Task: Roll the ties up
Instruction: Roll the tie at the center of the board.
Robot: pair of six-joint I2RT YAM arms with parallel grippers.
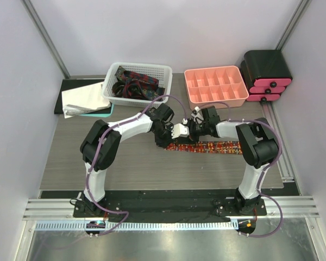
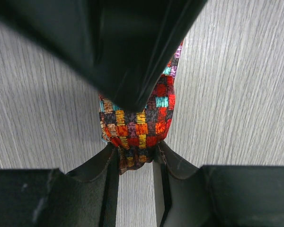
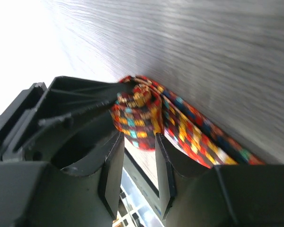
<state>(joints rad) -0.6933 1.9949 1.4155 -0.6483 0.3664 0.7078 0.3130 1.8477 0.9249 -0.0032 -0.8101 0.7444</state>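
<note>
My left gripper (image 2: 135,153) is pinched on the rolled end of the tie (image 2: 141,124) in the middle of the table (image 1: 136,163), its unrolled length lying flat toward my right arm, while my right gripper (image 3: 139,142) stands narrowly parted at the roll, grip impossible to tell.

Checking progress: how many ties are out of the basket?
1: the checked tie lies on the table, one end rolled up. Other ties sit heaped in the white basket, some likely hidden.
</note>
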